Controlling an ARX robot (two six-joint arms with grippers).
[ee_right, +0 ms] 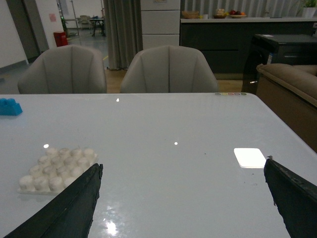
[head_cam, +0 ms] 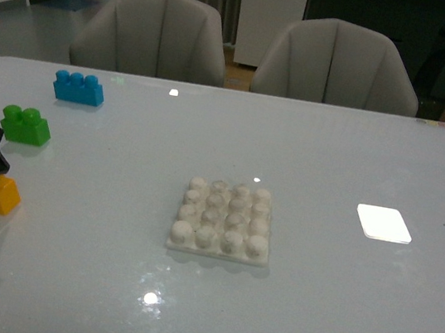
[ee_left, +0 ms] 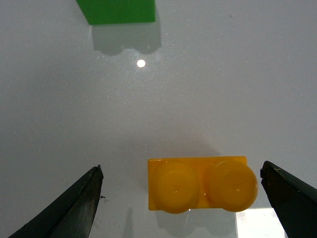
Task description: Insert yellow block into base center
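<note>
— Two grippers: how do they stand?

— Both are spread wide. The left gripper hangs over the yellow block. One dark finger is off to one side of it and the other is just beyond its opposite end. Neither touches it in the left wrist view. The right gripper is parted just as widely, and only table shows between its fingers.

— Where does the yellow block lie?

— On the table at the robot's far left, towards the near edge, studs up. In the front view the left gripper sits right above it. The green brick is just behind it, and the blue brick is further back again.

— And the base?

— The base lies flat near the middle of the table, well apart from the yellow block, with its four-by-four grid of studs all showing. A ceiling light's reflection shines off to its right.
</note>
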